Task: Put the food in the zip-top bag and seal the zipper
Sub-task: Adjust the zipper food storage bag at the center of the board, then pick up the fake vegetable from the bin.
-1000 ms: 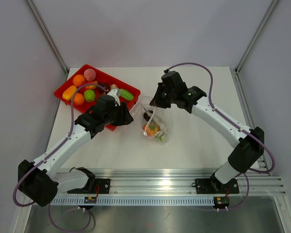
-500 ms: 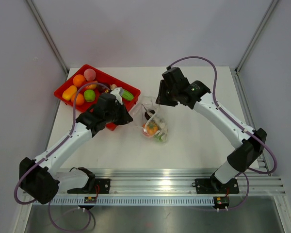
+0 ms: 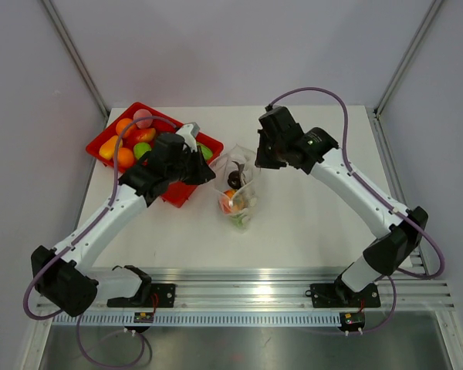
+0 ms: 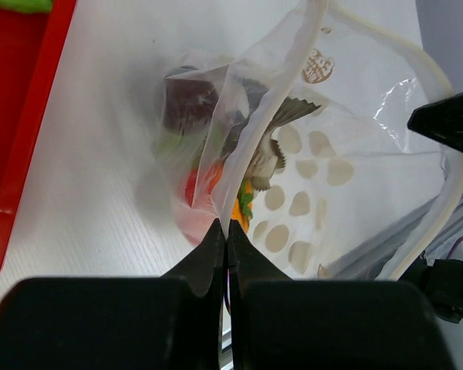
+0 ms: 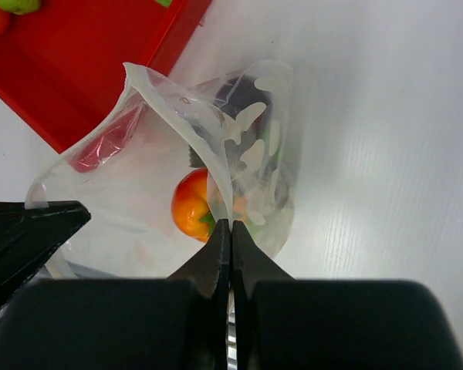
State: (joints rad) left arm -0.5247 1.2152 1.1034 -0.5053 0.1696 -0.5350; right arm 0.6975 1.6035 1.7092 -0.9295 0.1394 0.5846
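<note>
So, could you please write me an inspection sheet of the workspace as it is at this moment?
Surface: white table, flat and matte.
Job's things: zip-top bag held open at its mouth, zipper unsealed; orange fruit and dark purple piece inside; more food in the red tray.
Clutter: nothing seen.
Grippers: left gripper and right gripper each shut on the bag's rim.
Cables: purple cable loops over each arm, apart from the bag.
Surroundings: grey walls, metal frame posts, aluminium rail at the near edge.
</note>
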